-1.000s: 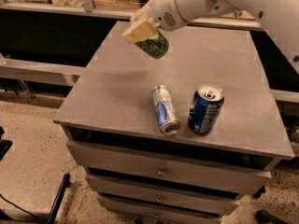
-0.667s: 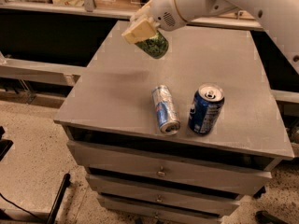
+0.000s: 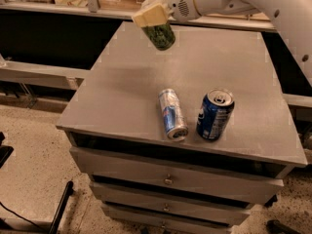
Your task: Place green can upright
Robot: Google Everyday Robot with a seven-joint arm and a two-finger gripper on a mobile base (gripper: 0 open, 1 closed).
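- Gripping the green can, the hand hangs over the far left part of the bench, clear of its top.
- The hand's fingers are pale cream, blocky and matte. They are closed onto the can's upper end, and the rest of the can sticks out below them.
- The green can is a short cylinder with dark, mottled green print. It is tilted, with its lower end pointing down and a little right, and it touches nothing but the hand.
- The arm is smooth white and rounded, with a few small dark holes. It comes in from the upper right.
- The bench top is a flat, dull grey slab with square corners and a faint sheen near its middle.
- A slim silver can lies on its side near the front edge. It is shiny, with blue and red marks, and one round end faces the front.
- Just beside it on the right, not touching, a blue can stands upright. Its glossy blue wall carries white print, and its silver top shows the opening.
- Both of these cans are well apart from the green can.
- Under the top are stacked grey drawers with small round knobs.
- The floor is pale and speckled.
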